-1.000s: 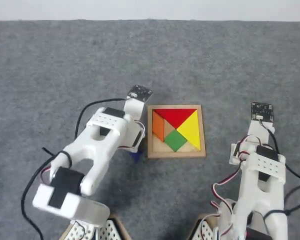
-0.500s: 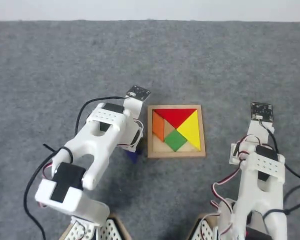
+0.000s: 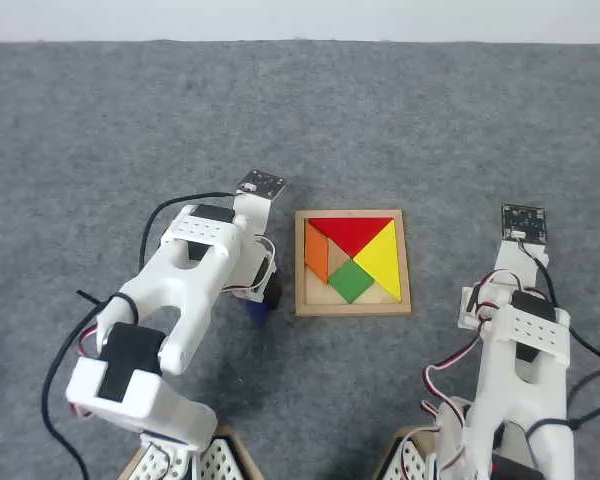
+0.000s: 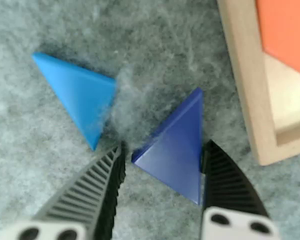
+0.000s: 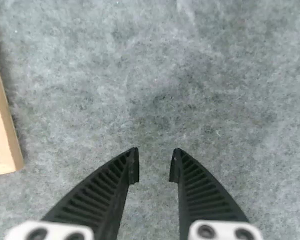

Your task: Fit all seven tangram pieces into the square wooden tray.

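1. My L gripper (image 4: 163, 146) is straddling the dark blue triangle (image 4: 176, 142), jaws spread.
2. Light blue triangle (image 4: 80, 95) is lying just past its tips; wooden tray (image 4: 240, 75) beside.
3. My R gripper (image 5: 153, 152) is hanging slightly spread over carpet (image 5: 200, 75).

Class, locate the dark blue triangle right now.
Left wrist view: the dark blue triangle lies between the left arm's open jaws, flanked by the light blue triangle and the wooden tray.

White arms (image 3: 195, 285), black cables (image 3: 185, 202), ribbed black claws (image 5: 154, 161).
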Robot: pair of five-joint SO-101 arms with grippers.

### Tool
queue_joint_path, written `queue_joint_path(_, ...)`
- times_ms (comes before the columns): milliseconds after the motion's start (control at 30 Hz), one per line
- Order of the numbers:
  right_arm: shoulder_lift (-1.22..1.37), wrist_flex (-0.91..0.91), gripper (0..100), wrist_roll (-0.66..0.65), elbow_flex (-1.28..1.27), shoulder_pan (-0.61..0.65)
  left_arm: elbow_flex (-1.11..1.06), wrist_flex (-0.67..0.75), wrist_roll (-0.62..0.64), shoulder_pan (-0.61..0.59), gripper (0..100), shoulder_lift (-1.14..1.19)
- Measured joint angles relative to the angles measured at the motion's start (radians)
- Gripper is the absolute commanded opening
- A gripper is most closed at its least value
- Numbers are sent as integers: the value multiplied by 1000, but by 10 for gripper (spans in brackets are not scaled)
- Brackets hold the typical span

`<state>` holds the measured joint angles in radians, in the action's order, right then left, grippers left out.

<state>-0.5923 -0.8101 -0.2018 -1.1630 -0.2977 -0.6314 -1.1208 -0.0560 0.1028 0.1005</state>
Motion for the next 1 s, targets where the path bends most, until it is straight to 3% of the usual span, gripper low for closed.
queue_joint_path(1000,0,18,125,0,0,0,63,-41,-28,-2,167,-6)
